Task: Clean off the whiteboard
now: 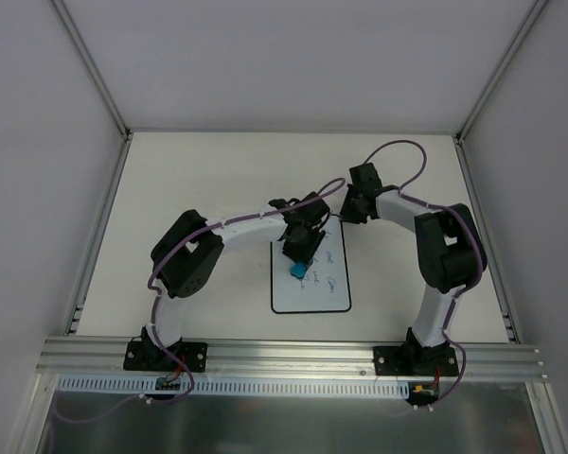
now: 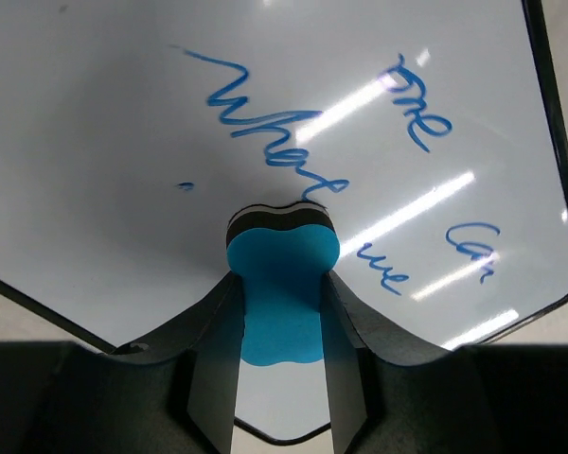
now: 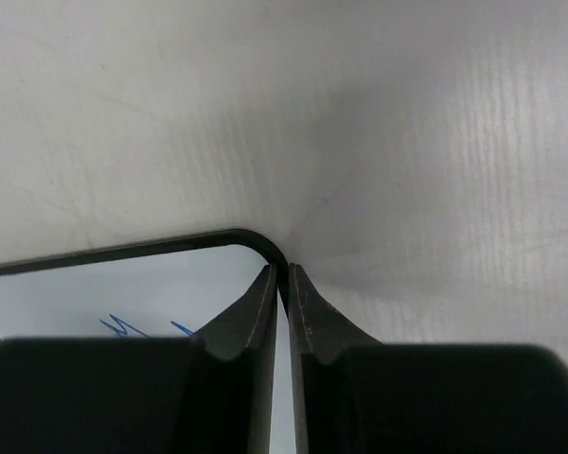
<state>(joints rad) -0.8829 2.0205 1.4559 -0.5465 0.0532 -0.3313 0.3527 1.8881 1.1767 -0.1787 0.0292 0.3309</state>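
Observation:
The whiteboard [image 1: 312,295] lies flat on the table, white with a thin black rim and blue handwriting [image 2: 265,132]. My left gripper [image 1: 299,265] is over its upper middle, shut on a small blue eraser [image 1: 298,272]. In the left wrist view the eraser [image 2: 282,284] sits between the fingers, its dark felt face against the whiteboard [image 2: 104,142] just below the writing. My right gripper [image 1: 345,216] is shut, its tips [image 3: 284,270] resting at the whiteboard's far right corner [image 3: 257,238], on the rim.
The pale table [image 1: 199,180] is walled by white panels on three sides. An aluminium rail [image 1: 293,355] with both arm bases runs along the near edge. The two arms nearly meet above the board's far end.

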